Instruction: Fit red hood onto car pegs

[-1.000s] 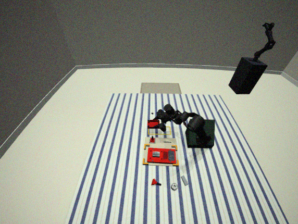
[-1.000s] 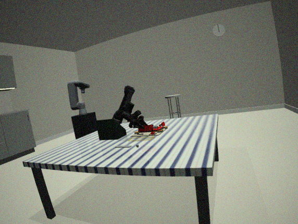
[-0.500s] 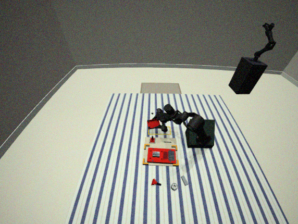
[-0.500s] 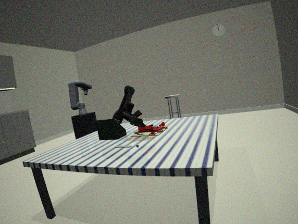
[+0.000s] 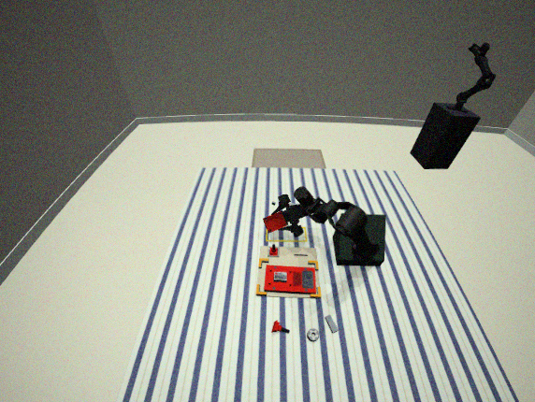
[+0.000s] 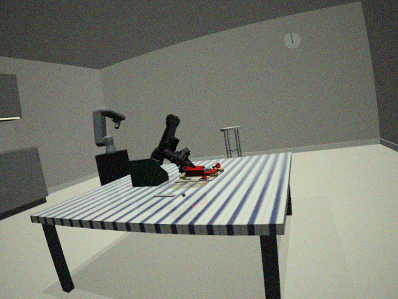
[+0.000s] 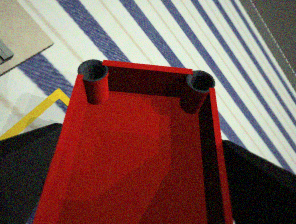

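The red hood (image 5: pixel 275 222) (image 6: pixel 193 170) (image 7: pixel 135 150) is held tilted, clear of the table, above a yellow outlined rectangle (image 5: pixel 286 241) (image 7: pixel 30 117). My gripper (image 5: pixel 283 219) (image 6: pixel 185 163) (image 7: pixel 142 141) is shut on the hood, with a dark finger on each long side. In the wrist view I look into the hood's hollow underside, with two dark corner bosses (image 7: pixel 93 74) (image 7: pixel 201 84) at its far end. The red chassis (image 5: pixel 290 279) (image 6: pixel 211 170) sits in its jig (image 5: pixel 295 254) with orange corner brackets, just in front of the hood. The pegs are too small to tell.
The arm's black base box (image 5: pixel 362 240) (image 6: pixel 146 172) stands right of the jig. A small red part (image 5: pixel 273 250) stands on the jig board. A red piece (image 5: pixel 279 328), a grey washer (image 5: pixel 312 335) and a grey bar (image 5: pixel 331 323) lie nearer the front.
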### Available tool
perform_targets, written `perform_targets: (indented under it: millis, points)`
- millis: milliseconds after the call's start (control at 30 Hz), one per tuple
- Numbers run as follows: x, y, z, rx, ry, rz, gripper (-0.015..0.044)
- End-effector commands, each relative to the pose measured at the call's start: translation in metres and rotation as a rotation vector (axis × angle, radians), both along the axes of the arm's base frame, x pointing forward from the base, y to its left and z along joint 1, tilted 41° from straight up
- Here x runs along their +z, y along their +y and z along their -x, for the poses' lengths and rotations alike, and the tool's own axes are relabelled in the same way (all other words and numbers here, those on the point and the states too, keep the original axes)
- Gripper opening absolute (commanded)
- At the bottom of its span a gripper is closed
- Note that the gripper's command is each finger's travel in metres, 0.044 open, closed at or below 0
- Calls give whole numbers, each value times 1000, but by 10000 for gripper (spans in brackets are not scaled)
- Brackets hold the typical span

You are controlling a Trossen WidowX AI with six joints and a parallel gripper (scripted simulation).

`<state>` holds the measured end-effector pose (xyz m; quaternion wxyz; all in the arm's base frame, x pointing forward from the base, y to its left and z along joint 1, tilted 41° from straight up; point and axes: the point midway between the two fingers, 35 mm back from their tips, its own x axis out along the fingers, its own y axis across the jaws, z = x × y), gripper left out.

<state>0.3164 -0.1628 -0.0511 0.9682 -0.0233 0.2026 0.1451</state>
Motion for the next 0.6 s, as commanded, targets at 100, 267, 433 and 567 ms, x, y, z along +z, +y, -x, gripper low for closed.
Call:
perform_targets:
  millis: [100,267,433,567]
  points:
    - [0,0,0,88,-62,183,0]
    - [0,0,0,145,-102,311,0]
    - [0,0,0,204,-142,440,0]
    - [0,0,0,250,-174,542,0]
